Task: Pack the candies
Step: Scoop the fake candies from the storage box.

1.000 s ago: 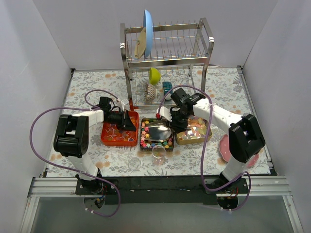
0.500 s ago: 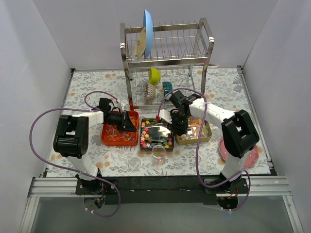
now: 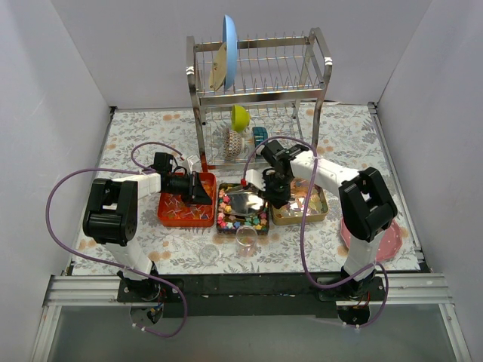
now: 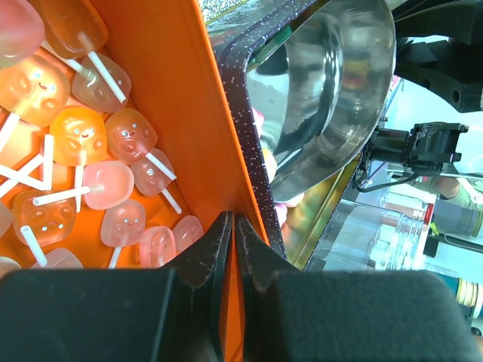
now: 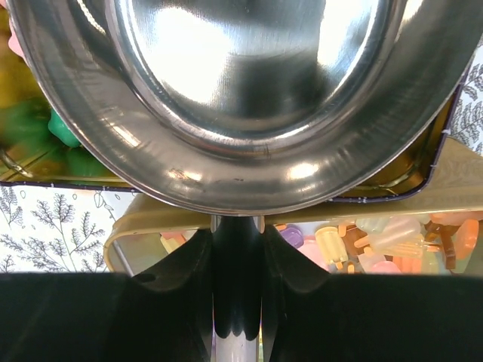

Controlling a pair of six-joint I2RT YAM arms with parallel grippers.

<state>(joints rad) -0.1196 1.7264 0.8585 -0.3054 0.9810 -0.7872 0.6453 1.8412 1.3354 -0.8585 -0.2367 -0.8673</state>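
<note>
Now on the table: three containers in one row, side by side, with an orange tray on the left, a dark tray in the middle and a gold tin on the right.
Candies: too many to count, tiny lumps of pink, green, blue, yellow and orange, heaped in the dark tray and showing mostly along its near half.
Steel bowl: one, shiny, over the far half of the dark tray and hiding the candies beneath it.
Left gripper: clenched on the right wall of the orange tray, with the wall pinched between both fingers.
Right gripper: grasping a short stem at the steel bowl's rim, jaws tight on either side.
Small clear glass: one, upright, just beside the dark tray's near edge.
Orange tray's load: pink and orange gummy lollipops on white sticks, lying loose.
Gold tin's load: pastel ice-lolly shapes, partly hidden by the right arm.
Far side: one steel dish rack holding one upright blue plate, with one green bowl below.
Near right: one pink plate, partly behind the right arm.
</note>
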